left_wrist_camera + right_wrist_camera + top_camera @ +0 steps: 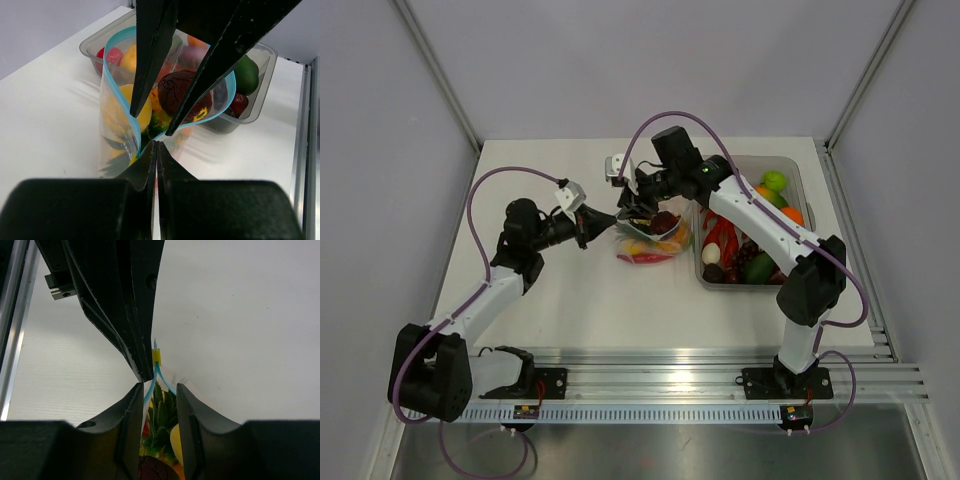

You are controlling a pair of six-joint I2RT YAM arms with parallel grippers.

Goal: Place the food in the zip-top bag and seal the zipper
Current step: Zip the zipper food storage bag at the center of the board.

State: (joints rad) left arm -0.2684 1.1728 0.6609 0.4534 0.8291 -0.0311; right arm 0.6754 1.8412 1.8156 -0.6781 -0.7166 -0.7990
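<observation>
- Zip-top bag [111,120] sits on the desk [580,300] between our two grippers, with its mouth gaping open.
- Our left gripper [588,226] is clamped on the corner of the zip-top bag nearest to it. Its fingers are pressed together with no gap, over the end of the zipper [114,39].
- From that pinch the blue zipper splits into two lips that curve away from the left gripper. A small yellow tab [157,356] sits on the strip right at its fingertips.
- Just beyond the left gripper's tips we see food [665,238] through the clear plastic. A yellow piece [125,100] lies against the bag wall, and a dark red-purple piece [180,92] sits higher, by the mouth.
- Our right gripper [151,124] straddles the zipper lips directly opposite the left one, almost tip to tip with it, its jaws parted to a moderate gap.
- The dark piece lies in the bag beyond the right gripper's fingers.
- On the far side of the right gripper a rigid clear tub [250,116] stands on the desk near the bag. It holds more food, a green piece [246,75] among it.
</observation>
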